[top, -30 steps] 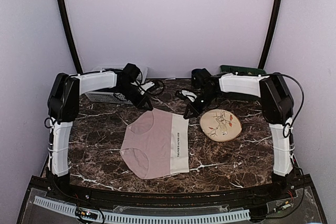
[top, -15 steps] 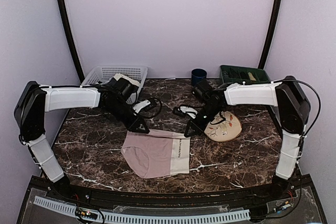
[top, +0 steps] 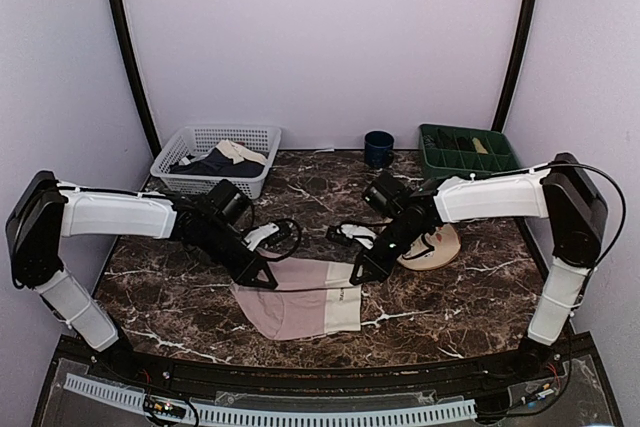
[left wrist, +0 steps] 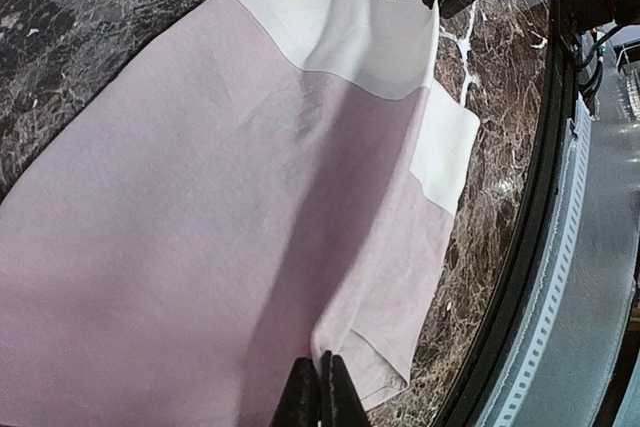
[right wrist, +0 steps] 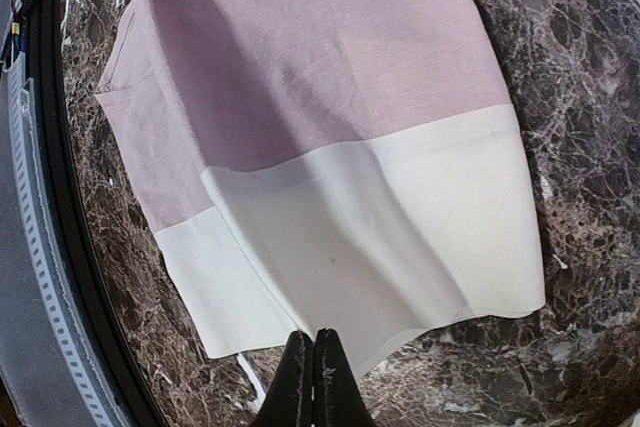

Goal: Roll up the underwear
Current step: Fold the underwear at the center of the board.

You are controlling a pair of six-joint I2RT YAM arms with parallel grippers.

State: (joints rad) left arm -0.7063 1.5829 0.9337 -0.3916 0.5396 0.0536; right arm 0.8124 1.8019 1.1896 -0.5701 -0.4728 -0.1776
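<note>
The underwear (top: 300,299) is dusty pink with a wide cream waistband at its right side. It lies on the marble table near the front, its far edge lifted and folded toward the front. My left gripper (top: 265,280) is shut on the pink far-left corner; in the left wrist view (left wrist: 320,387) the pink fabric (left wrist: 200,217) is pinched between the jaws. My right gripper (top: 357,274) is shut on the cream waistband's far corner; in the right wrist view (right wrist: 312,367) the waistband (right wrist: 380,237) is pinched between the jaws.
A round decorated plate (top: 440,242) sits right of the underwear, partly under my right arm. A white basket (top: 215,159) with dark and beige cloth stands back left. A dark cup (top: 378,148) and a green tray (top: 465,150) stand at the back. Cables (top: 285,237) hang from my arms.
Both grippers have moved toward the front of the table, dragging the underwear's far edge over itself. The visible garment is shorter front to back. The basket and cup are now uncovered.
</note>
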